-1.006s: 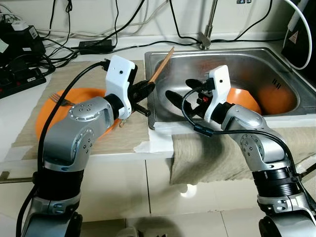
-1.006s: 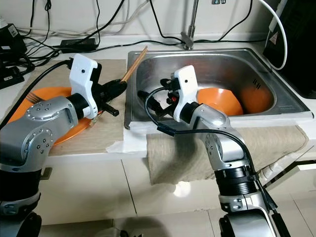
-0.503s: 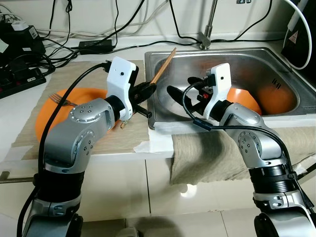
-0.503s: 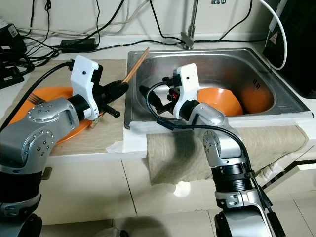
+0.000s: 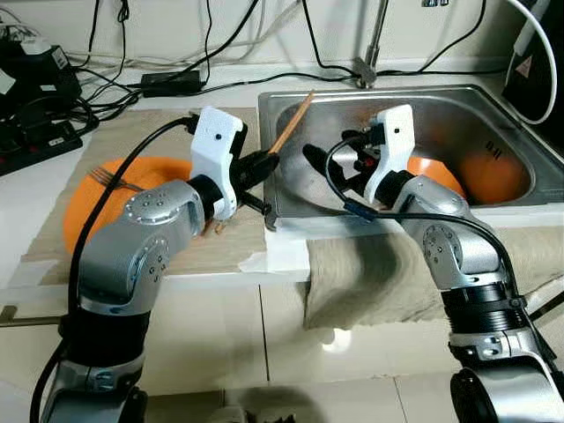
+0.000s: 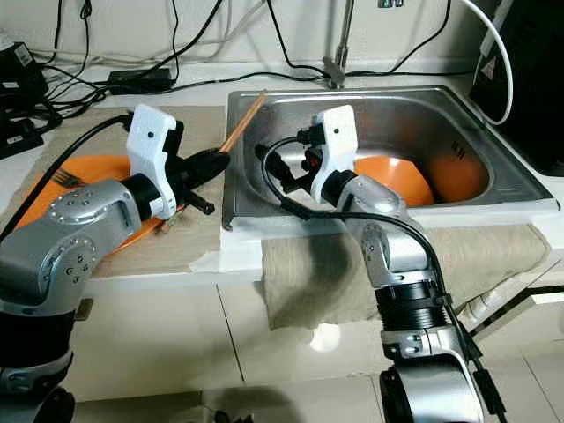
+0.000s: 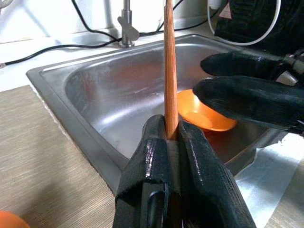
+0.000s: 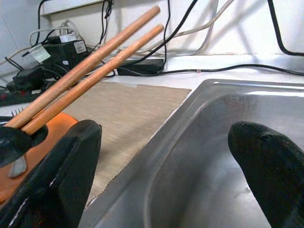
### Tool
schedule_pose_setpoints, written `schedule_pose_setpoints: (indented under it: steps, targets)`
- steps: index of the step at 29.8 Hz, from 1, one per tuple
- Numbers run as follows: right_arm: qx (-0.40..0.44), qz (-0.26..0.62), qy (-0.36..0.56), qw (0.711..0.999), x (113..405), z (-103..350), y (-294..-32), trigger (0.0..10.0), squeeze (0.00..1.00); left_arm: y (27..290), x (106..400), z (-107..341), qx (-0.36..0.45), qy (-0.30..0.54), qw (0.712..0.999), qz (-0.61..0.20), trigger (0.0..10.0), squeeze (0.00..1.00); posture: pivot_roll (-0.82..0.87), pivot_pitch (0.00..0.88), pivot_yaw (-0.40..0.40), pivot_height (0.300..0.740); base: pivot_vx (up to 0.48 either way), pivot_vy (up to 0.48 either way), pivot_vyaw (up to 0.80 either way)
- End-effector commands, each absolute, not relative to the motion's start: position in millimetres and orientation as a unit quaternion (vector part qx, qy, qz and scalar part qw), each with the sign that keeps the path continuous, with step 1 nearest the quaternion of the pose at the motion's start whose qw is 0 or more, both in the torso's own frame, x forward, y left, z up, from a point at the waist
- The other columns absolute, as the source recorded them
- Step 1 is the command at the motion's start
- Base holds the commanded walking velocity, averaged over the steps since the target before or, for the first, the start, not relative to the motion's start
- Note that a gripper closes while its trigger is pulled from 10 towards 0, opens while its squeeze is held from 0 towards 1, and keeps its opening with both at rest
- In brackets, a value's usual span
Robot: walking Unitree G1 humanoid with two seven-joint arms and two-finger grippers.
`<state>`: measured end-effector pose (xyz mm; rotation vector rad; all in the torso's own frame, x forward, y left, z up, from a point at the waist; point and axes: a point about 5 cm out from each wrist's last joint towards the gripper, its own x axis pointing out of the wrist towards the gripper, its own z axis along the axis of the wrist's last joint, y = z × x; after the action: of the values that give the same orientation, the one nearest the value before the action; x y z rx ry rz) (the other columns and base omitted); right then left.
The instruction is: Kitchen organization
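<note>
Left gripper [image 5: 262,164] pinched tight on a pair of wooden chopsticks [image 5: 292,122], poised at the left rim of the steel sink [image 5: 458,99], above the seam where rim meets beige mat [image 5: 132,132]. Chopsticks slanting up and away over the sink's far-left corner, tips high toward the far wall, near ends poking out below the gripper over the mat. Seen along the left wrist, both black fingers [image 7: 199,156] pressed together with the sticks clamped between and rising straight out past them. Right gripper [image 5: 324,162] above the sink's left half, fingers spread wide apart, pointing left toward the chopsticks and close to them without touching; from the right wrist, one finger [image 8: 57,175] on either side with the two sticks crossing the upper gap. Orange bowl [image 5: 441,176] lying in the sink basin to the right of the right gripper, its colour mirrored on the far-right wall. Orange plate [image 5: 106,198] on the mat to the left, fork [image 5: 110,181] resting across its far-left edge. Faucet [image 5: 370,53] at the sink's far rim, black cables [image 5: 176,79] strewn along the counter behind, grey cloth [image 5: 379,278] draped over the near counter edge below the sink.
</note>
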<state>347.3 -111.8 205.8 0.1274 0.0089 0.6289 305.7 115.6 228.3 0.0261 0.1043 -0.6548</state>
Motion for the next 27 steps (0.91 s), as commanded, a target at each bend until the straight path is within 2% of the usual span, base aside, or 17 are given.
schedule_pose_setpoints:
  steps: [1,9,14,27]
  targets:
    - [0.074,0.304,0.006,0.95,349.3,207.5,-113.0,10.0,0.0,112.7,302.7,229.9,0.017,0.05,0.943,-0.33,0.0,0.0,0.09,0.012,0.044,0.74,0.0,0.0,0.0]
    - [0.103,0.31,0.013,0.945,350.6,207.1,-103.3,10.0,0.0,105.7,298.4,231.8,0.011,0.043,0.937,-0.346,0.0,0.0,0.09,0.013,0.045,0.74,0.0,0.0,0.0]
    - [0.082,0.327,0.006,0.941,347.7,207.9,-97.2,10.0,0.0,99.6,294.6,226.5,0.01,0.048,0.934,-0.355,0.0,0.0,0.09,0.014,0.044,0.74,0.0,0.0,0.0]
    - [0.058,0.386,0.001,0.921,335.8,212.6,-91.9,10.0,0.0,104.9,299.9,217.6,0.019,0.063,0.939,-0.337,0.0,0.0,0.08,0.016,0.041,0.74,0.0,0.0,0.0]
